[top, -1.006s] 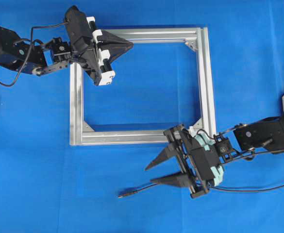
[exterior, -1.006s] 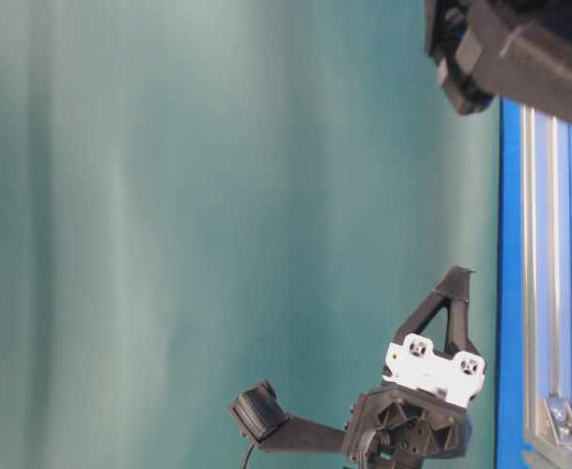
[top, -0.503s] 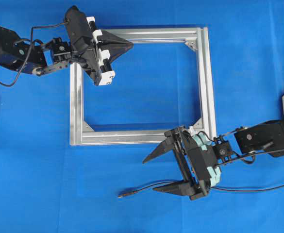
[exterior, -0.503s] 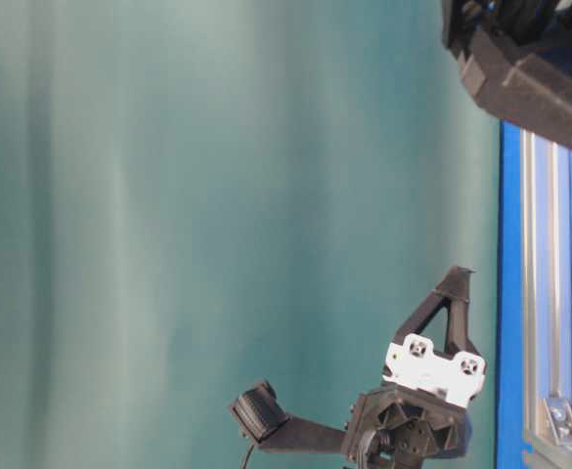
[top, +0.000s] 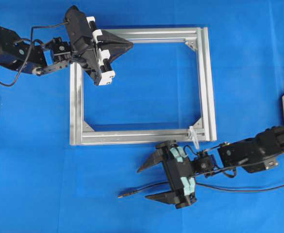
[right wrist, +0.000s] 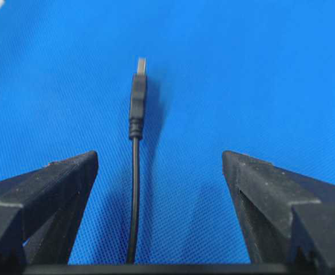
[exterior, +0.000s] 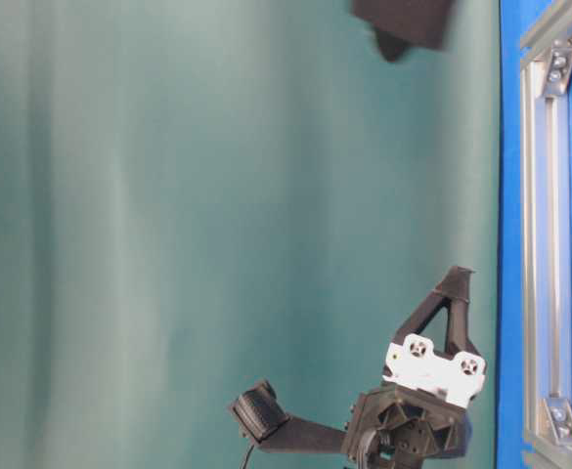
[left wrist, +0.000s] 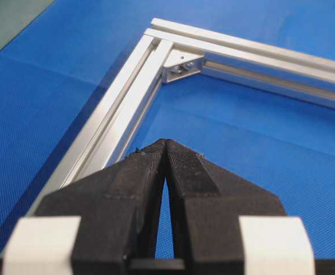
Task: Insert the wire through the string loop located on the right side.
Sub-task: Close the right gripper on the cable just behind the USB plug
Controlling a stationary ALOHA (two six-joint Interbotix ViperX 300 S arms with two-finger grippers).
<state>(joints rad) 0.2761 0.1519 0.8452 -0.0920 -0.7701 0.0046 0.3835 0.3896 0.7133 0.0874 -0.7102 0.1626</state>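
The task has barely begun: the wire [top: 151, 187] lies loose on the blue tabletop [top: 44, 184], well short of the string loop [top: 192, 132] on the frame [top: 207, 82]. The right tool [top: 144, 183] straddles it, jaws spread, nothing gripped. The left tool [top: 128, 44] is pressed together, empty.

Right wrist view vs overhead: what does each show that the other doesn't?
Only the right wrist view: the wire's plug tip close up, lying flat between the two wide-open fingers, nearer one of them, touching neither.

Only the overhead: the frame, the string loop at its lower right corner, the left gripper shut over the frame's upper left corner, and the wire trailing off to the right.

Both: the right gripper open around the wire, which rests on the blue mat.
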